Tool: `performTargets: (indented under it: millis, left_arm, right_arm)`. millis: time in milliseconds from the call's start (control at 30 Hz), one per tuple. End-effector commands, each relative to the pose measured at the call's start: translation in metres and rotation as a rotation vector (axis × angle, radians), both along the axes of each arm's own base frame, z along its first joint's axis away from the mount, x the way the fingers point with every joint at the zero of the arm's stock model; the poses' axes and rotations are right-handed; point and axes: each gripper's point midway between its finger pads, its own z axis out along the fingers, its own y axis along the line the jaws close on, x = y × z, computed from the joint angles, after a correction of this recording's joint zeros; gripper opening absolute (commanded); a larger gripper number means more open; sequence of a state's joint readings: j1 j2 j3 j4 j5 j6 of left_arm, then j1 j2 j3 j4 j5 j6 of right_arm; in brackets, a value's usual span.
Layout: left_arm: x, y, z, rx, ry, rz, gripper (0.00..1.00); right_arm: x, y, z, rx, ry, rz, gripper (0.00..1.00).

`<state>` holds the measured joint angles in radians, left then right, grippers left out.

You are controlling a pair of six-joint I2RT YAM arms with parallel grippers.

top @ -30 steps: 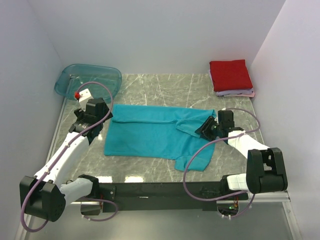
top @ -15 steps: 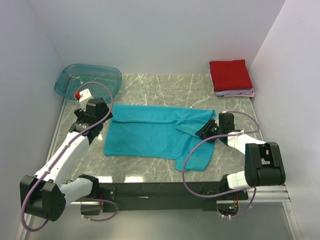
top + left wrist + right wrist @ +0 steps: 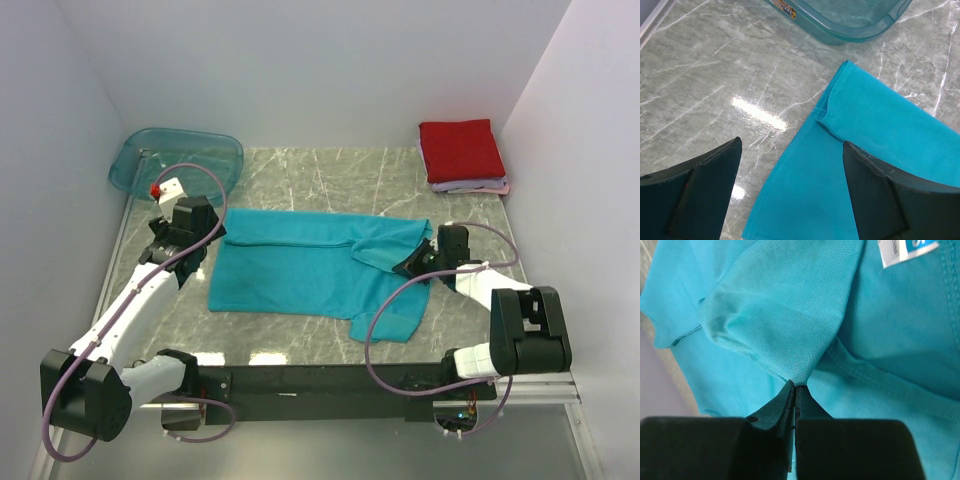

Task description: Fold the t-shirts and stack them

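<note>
A teal t-shirt [image 3: 300,265] lies partly folded across the middle of the marble table [image 3: 300,175], one sleeve [image 3: 390,320] pointing toward the near edge. My right gripper [image 3: 412,262] is low at the shirt's right edge, shut on a pinch of the teal t-shirt [image 3: 790,347] that rises to the closed tips [image 3: 796,386]. My left gripper [image 3: 205,243] hovers open over the shirt's left edge; the teal cloth [image 3: 805,195] lies flat below its wide-apart fingers [image 3: 875,190], untouched. A folded red t-shirt [image 3: 460,150] sits on a pale lilac one [image 3: 478,186] at the back right corner.
A see-through teal plastic tub [image 3: 176,160] stands at the back left corner, its rim [image 3: 840,25] in the left wrist view. White walls close in the table on three sides. A white label [image 3: 907,247] is sewn inside the shirt.
My right gripper has dropped a little and closed on the teal cloth. The left arm has not moved.
</note>
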<state>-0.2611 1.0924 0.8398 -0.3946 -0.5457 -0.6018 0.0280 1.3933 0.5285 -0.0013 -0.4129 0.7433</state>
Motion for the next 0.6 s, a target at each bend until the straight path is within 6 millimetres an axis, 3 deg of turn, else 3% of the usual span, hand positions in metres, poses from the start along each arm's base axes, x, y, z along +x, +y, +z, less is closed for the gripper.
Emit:
performTargets:
  millis: [0, 233, 567]
  left_arm:
    - [0.002, 0.002, 0.007, 0.008, -0.012, -0.005, 0.87]
    - [0.003, 0.001, 0.005, 0.007, -0.007, -0.009, 0.87]
    - [0.003, 0.0, 0.003, 0.01, 0.003, -0.013, 0.87]
  right_arm:
    - [-0.001, 0.0, 0.016, 0.014, -0.027, -0.005, 0.0]
    - [-0.015, 0.002, 0.019, 0.033, 0.016, -0.008, 0.0]
    - [-0.031, 0.005, -0.008, 0.053, 0.118, -0.005, 0.07]
